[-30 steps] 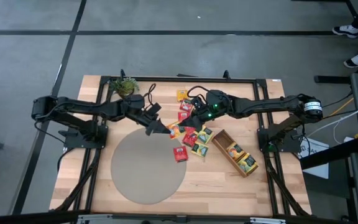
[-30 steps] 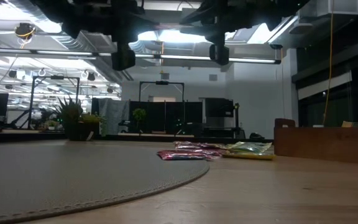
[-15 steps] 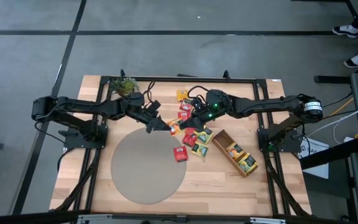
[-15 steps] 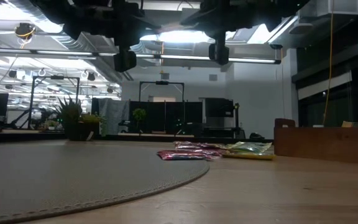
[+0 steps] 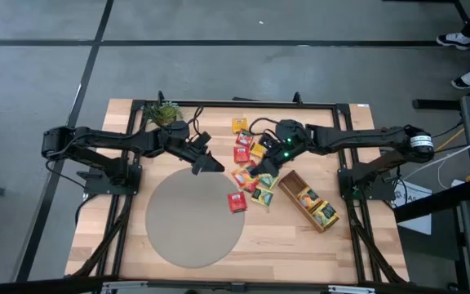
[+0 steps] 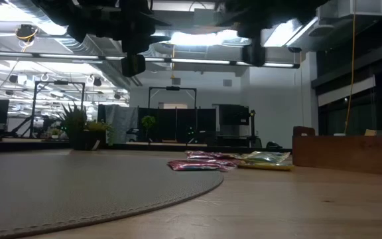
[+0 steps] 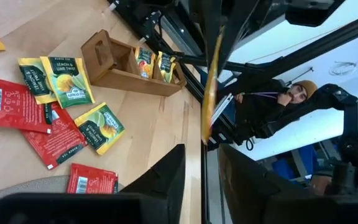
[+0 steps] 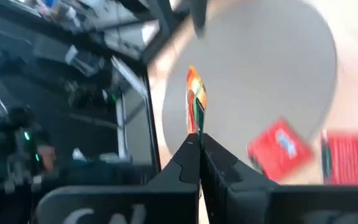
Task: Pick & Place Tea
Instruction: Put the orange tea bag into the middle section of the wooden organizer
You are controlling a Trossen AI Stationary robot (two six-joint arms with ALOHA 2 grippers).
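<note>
Right tool [image 8: 199, 140] clenched on 1 orange sachet [image 8: 193, 99] above the pile, left tool [image 5: 205, 163] with fingers parted, empty, beside it, 2 arms, 1 wooden tray [image 5: 292, 181] on the surface [image 5: 300, 245]

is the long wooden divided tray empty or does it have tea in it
Not empty. The long brown wooden divided tray holds yellow-green paper tea sachets; the left wrist view shows them standing in its compartments.

A round mat [image 5: 194, 219] lies on the wooden table [image 5: 276, 241], toward its left half. The potted plant [image 5: 163, 113] stands at the table's far edge, behind the mat. Loose tea sachets [image 5: 251, 173] are scattered just right of the mat's far-right rim, 1 of them [image 5: 237, 202] overlapping the mat's edge. Right of the sachets lies the divided wooden tray [image 5: 307, 201], set diagonally, with sachets in its compartments.
</note>
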